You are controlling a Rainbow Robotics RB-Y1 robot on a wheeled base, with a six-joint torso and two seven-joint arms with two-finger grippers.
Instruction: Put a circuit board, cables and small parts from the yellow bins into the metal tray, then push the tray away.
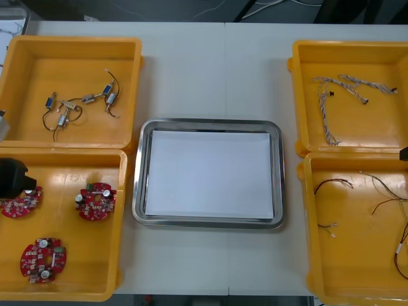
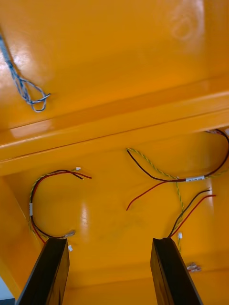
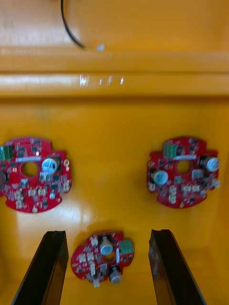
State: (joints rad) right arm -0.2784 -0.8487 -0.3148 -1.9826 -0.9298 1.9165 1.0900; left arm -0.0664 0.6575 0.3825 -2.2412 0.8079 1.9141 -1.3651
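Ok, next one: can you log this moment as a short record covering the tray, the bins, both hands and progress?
metal tray: white inside, nothing in it, between the bins
far left bin: small metal parts
near left bin: three circuit boards
far right bin: blue and white cables
near right bin: red, black and yellow cables
left hand: open over the boards, one board between its fingers, not gripped
right hand: open over the near right bin's cables
progress: nothing placed yet

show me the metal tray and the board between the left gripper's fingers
metal tray (image 1: 210,123), front view, far rim
circuit board (image 3: 102,259), left wrist view, its middle
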